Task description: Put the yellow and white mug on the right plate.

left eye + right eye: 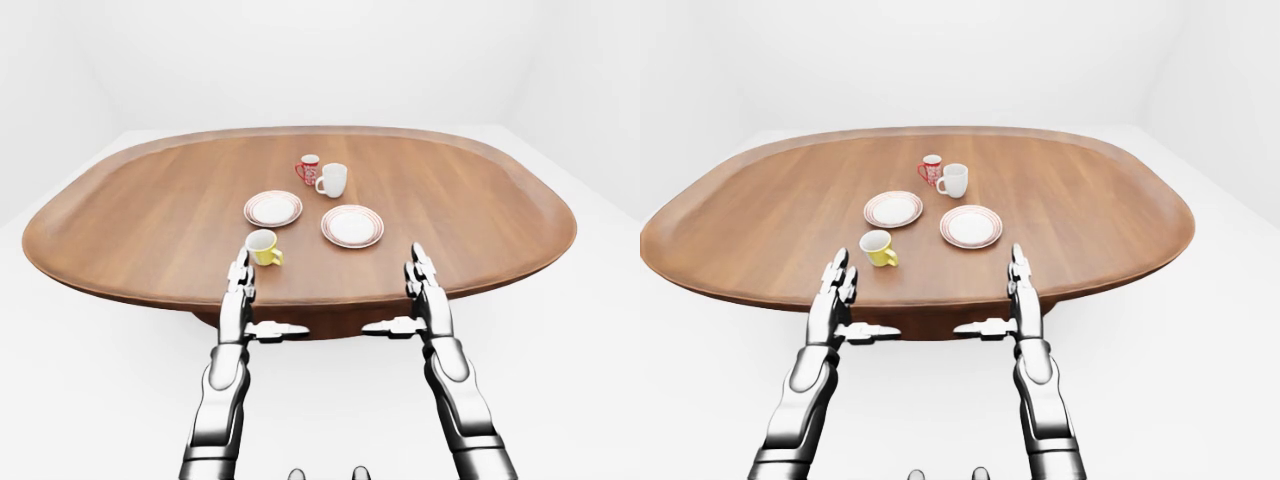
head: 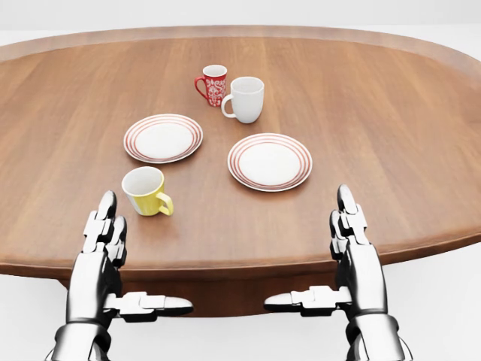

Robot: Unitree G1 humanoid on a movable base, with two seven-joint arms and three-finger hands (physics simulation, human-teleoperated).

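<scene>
Both hands' fingers [image 2: 105, 218] spread open; yellow and white mug [image 2: 146, 191] just beyond left ones.

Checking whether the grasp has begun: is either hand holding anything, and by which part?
Nothing is held. Both the left hand and right hand are open, apart from the yellow mug.

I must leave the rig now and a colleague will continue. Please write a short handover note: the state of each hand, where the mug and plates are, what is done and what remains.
Left hand: open, empty, at the table's near edge, just left of and below the yellow and white mug in the head view.
Right hand: open, empty, at the near edge.
Mug: upright on the table, below the left plate, on neither plate.
Right plate: empty.
Done: nothing yet.
Left: grasp the mug and set it on the right plate.
</scene>
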